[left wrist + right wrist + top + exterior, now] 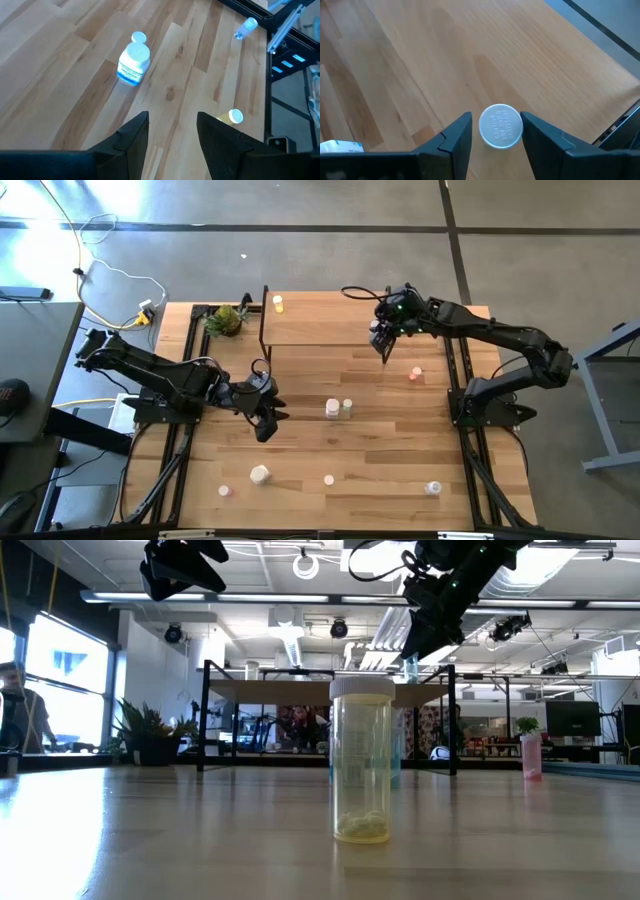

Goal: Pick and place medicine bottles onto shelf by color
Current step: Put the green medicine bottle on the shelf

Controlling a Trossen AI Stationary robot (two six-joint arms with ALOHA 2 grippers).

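The shelf (320, 320) stands at the table's far side, with a pale yellow bottle (278, 303) at its left end. My right gripper (383, 345) hangs over the shelf's right end, open. A white-capped bottle (500, 125) stands upright on the board between its fingers, which flank the cap closely; I cannot see any touch. My left gripper (265, 420) hovers open and empty above the table's left middle. Loose medicine bottles stand on the table: a white one (332, 409) with a small one (347, 407) beside it, and an orange-red one (416, 374).
More bottles sit near the front edge (260, 474), (328, 479), (224, 491), (433, 488). A green plant (226, 319) stands left of the shelf. In the low view a big pale yellow bottle (361, 760) is up front and a pink one (531, 755) at the right.
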